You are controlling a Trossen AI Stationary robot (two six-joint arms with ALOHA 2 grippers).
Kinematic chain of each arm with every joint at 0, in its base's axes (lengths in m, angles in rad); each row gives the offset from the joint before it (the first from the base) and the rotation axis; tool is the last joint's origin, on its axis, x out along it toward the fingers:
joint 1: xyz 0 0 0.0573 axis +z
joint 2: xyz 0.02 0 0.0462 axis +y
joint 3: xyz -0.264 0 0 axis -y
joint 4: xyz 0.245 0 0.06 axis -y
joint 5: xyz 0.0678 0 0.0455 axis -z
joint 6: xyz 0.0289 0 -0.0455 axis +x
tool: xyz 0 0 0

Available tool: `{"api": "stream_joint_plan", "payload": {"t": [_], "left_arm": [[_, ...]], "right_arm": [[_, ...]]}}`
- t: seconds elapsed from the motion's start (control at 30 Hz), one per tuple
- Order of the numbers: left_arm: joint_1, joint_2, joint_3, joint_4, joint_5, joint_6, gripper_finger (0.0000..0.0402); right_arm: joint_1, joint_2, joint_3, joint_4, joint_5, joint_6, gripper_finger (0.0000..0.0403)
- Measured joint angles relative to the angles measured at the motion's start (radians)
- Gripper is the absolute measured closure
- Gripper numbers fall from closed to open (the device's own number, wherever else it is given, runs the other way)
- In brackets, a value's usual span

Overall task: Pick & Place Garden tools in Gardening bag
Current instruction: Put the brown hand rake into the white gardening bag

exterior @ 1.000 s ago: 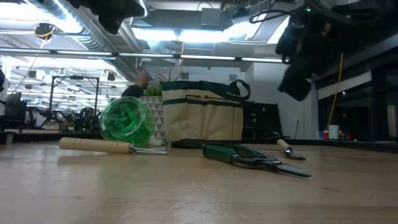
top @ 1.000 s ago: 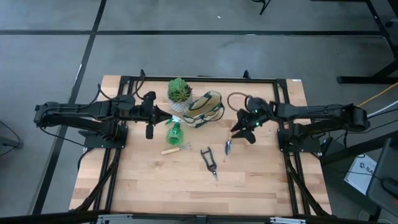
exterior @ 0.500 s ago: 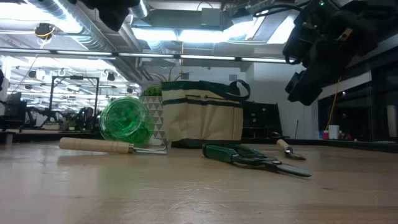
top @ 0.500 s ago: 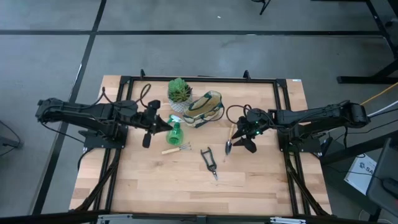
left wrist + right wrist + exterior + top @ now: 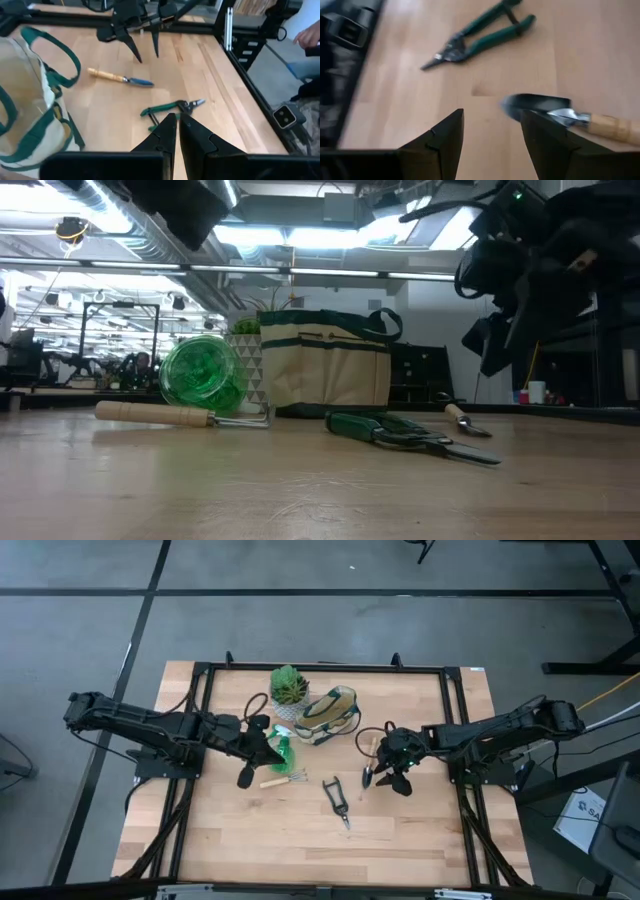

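Two dark robot arms reach in from opposite sides of a wooden table [image 5: 420, 830] strewn with garden tools. The right gripper [image 5: 385, 778] hangs low above the wooden-handled trowel [image 5: 370, 765], its fingers [image 5: 442, 145] spread apart and empty, with the trowel's metal blade just beyond one fingertip in the right wrist view. The left gripper [image 5: 262, 750] is over the green spray bottle [image 5: 279, 754], which lies on its side; its fingers [image 5: 167, 131] are pressed nearly together and hold nothing. The green-handled pruning shears [image 5: 336, 800] lie flat near the middle of the table, apart from both grippers, and the small wooden-handled hand rake [image 5: 283, 779] rests just beside the spray bottle. The beige gardening bag [image 5: 330, 713] with dark green trim stands toward the table's far edge, between the two arms, and next to it sits a green plant in a white pot [image 5: 288, 690]. None of the tools is in the bag.
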Motion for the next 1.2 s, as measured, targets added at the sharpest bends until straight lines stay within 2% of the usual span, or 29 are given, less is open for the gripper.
{"api": "stream_joint_plan", "payload": {"t": [0.13,0.23,0.5,0.83,1.03,1.2], "left_arm": [[0.0,0.036,0.0,-0.002,0.0,-0.022,0.0384],[0.0,0.062,0.0,-0.019,0.0,-0.059,0.0384],[0.0,0.123,0.0,-0.123,-0.048,-0.129,0.0378],[0.001,0.121,0.0,-0.239,-0.166,-0.172,0.0312],[-0.028,0.144,0.001,-0.237,0.013,-0.26,0.0272],[-0.104,0.201,0.001,-0.238,0.026,-0.329,0.0256]], "right_arm": [[0.005,0.032,0.0,0.003,0.103,-0.018,0.0202],[0.005,0.043,0.0,0.005,0.143,-0.018,0.0202],[0.005,0.044,0.0,0.006,0.143,-0.018,0.0202],[0.005,0.044,0.0,0.014,0.143,-0.018,0.0202],[0.005,0.044,0.0,0.015,0.143,-0.018,0.0202],[0.005,0.044,0.0,0.016,0.143,-0.018,0.0202]]}}
